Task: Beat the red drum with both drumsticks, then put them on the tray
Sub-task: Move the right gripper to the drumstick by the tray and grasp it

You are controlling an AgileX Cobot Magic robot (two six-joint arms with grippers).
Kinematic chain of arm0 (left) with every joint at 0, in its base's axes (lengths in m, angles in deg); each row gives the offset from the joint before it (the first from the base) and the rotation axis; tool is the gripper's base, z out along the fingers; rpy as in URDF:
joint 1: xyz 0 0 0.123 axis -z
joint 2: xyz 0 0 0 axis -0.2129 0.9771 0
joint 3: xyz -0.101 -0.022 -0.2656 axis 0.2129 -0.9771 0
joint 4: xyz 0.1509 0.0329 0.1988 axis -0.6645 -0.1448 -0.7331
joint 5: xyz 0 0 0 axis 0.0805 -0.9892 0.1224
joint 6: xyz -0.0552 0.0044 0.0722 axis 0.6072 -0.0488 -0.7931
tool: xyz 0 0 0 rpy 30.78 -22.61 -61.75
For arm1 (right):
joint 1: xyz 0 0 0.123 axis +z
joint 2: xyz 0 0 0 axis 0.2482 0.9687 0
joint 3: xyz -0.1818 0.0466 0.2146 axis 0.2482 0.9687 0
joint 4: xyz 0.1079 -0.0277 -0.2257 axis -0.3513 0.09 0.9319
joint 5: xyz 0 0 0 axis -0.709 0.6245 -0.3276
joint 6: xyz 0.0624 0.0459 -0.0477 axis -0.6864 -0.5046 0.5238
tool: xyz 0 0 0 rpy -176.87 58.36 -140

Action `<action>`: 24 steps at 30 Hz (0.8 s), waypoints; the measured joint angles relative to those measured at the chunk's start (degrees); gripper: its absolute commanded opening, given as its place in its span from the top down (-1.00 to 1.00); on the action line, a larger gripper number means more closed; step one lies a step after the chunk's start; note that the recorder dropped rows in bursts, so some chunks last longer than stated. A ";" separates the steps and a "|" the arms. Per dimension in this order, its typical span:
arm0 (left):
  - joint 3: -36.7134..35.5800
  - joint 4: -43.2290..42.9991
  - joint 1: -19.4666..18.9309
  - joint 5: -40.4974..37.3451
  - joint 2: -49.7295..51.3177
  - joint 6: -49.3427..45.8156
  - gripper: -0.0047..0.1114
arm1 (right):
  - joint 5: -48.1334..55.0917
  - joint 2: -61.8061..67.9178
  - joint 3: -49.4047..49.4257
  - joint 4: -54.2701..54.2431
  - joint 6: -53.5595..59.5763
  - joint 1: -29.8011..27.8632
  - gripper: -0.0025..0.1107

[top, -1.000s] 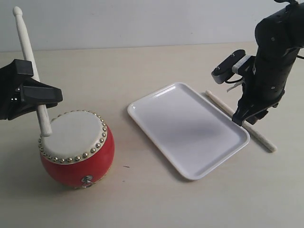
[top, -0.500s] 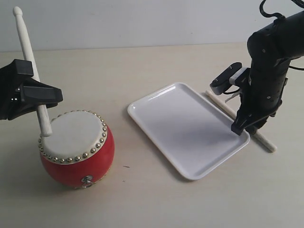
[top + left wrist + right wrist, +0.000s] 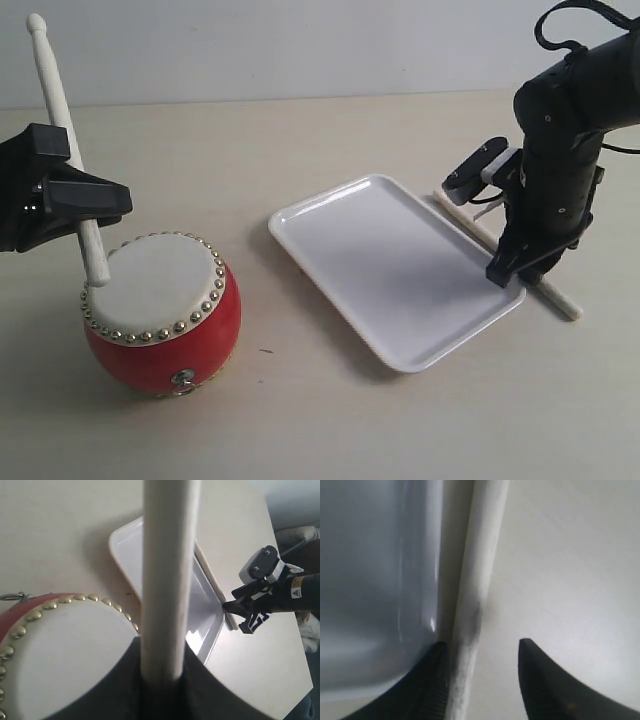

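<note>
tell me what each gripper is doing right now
Left gripper: shut on a drumstick.
Right gripper: open, jaws astride the other drumstick lying by the tray.

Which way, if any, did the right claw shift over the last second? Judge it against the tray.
Yes. The right claw has sunk toward the near right corner of the tray, jaws open astride the drumstick beside its rim.

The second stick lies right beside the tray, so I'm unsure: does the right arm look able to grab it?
Probably yes. The right gripper is open and straddles the stick; the tray rim sits close beside one finger but seems not to block it.
</note>
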 measured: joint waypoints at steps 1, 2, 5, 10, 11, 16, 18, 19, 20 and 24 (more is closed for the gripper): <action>0.00 0.14 0.00 0.00 0.00 0.00 0.92 | 0.00 0.45 0.00 0.00 -0.14 -0.04 0.19; 0.00 0.14 0.00 0.00 0.00 0.00 0.92 | 0.00 0.81 0.00 0.12 -0.37 -0.14 0.19; 0.00 0.14 0.00 0.00 0.00 0.00 0.92 | 0.10 1.40 0.00 0.12 -0.51 -0.14 0.19; 0.00 0.14 0.00 0.00 0.00 0.00 0.92 | 0.10 1.58 0.00 0.12 -0.76 -0.14 0.19; 0.00 0.14 0.00 0.00 0.00 0.00 0.92 | 0.10 1.68 -0.02 0.12 -0.76 -0.14 0.19; 0.00 0.61 0.00 0.00 0.00 0.00 0.92 | 0.34 2.17 -0.46 -0.77 -1.72 -0.14 0.46; 0.00 1.26 0.00 0.00 0.00 0.00 0.92 | 0.45 2.31 -0.59 -1.66 -1.97 -0.14 0.60; 0.00 1.43 0.00 0.00 0.00 0.00 0.92 | 0.45 2.35 -0.59 -1.96 -2.08 -0.14 0.66; 0.00 1.46 0.00 0.00 0.00 0.00 0.92 | 0.45 2.44 -0.59 -2.16 -2.20 -0.14 0.69; 0.00 1.69 0.00 0.00 0.00 0.00 0.92 | 0.45 2.44 -0.59 -2.16 -2.32 -0.14 0.96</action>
